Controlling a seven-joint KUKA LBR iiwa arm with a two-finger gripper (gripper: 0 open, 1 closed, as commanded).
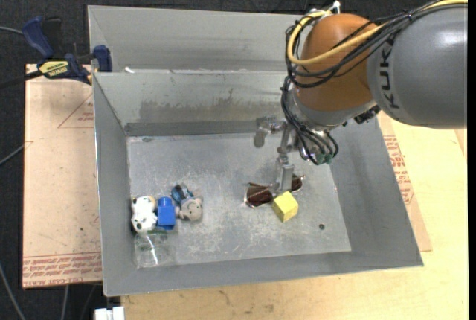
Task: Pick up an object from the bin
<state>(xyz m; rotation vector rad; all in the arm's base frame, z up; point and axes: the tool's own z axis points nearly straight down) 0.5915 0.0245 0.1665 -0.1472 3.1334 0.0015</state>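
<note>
Lying by pincer (286,183): one yellow block (285,207), one scrap (257,196).

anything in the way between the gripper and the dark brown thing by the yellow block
Nothing visible lies between them: the gripper hangs right over the dark brown thing. The yellow block lies close beside it and could crowd a grasp.

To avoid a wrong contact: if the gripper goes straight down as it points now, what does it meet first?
Probably the dark brown thing; the gripper hangs over its right end. The yellow block lies close beside, so depth leaves some doubt.
</note>
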